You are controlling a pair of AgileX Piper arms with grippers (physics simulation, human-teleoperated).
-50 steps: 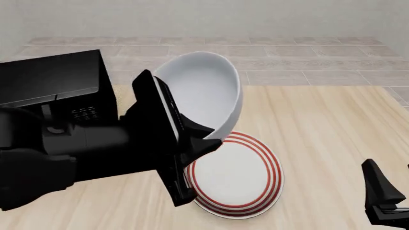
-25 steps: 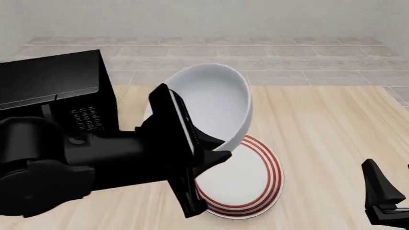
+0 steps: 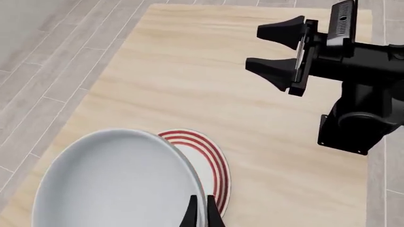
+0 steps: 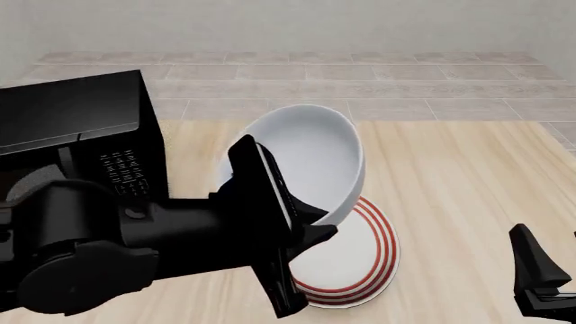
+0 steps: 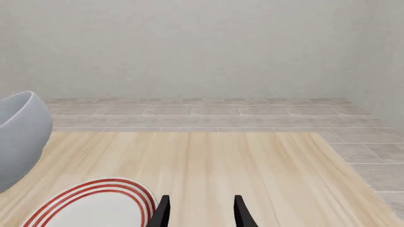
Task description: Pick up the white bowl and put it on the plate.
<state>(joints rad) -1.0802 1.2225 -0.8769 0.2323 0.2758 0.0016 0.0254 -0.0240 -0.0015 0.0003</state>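
The white bowl (image 4: 311,158) hangs tilted just above the far left part of the red-ringed plate (image 4: 365,260), its opening turned up and toward the camera. My left gripper (image 4: 322,223) is shut on the bowl's near rim, and the arm hides the plate's left side. The left wrist view has the bowl (image 3: 113,184) filling the near field, the left gripper (image 3: 202,215) pinching its rim, and the plate (image 3: 211,163) peeking out behind. My right gripper (image 4: 540,277) stands open and holds nothing at the table's near right, away from the plate (image 5: 94,205) and the bowl (image 5: 19,137).
A black microwave (image 4: 72,128) stands at the table's left, close behind the left arm. The wooden table (image 4: 450,182) ends at a tiled floor beyond. The right arm (image 3: 353,90) shows in the left wrist view.
My left arm has carried the bowl to the right and downward, closer over the plate. The right gripper has not moved.
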